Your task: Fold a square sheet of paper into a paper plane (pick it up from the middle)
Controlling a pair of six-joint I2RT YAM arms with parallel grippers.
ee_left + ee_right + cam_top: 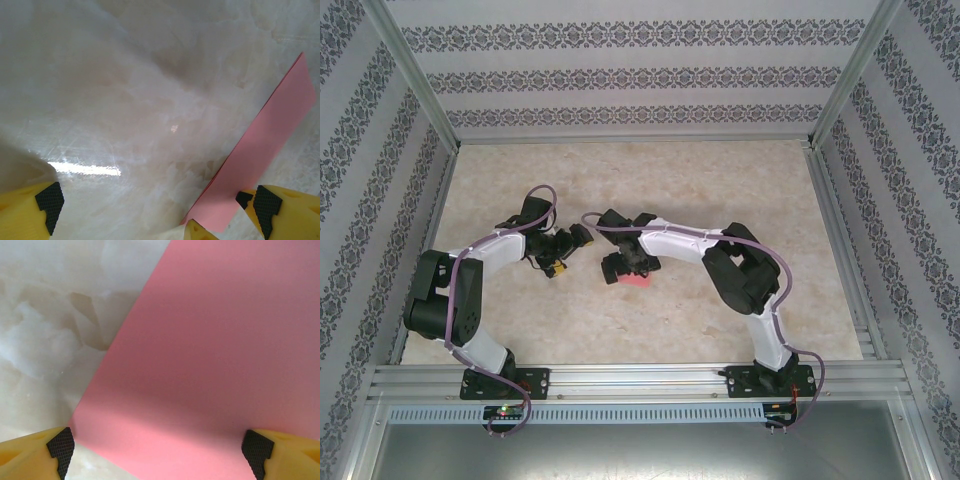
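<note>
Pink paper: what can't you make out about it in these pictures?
Top view: the pink paper is tiny, mostly hidden under the right pincer; folds unreadable.
Right wrist view: it runs off the top, right and bottom edges; full outline unknown.
Left wrist view: blurred, layers uncountable; the left pincer covers its near corner.

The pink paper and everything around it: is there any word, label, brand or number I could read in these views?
There is no readable text anywhere.
The pink paper is plain, with no print.
The table shows only a marble pattern.
The walls carry bands of ornament but no letters.
</note>
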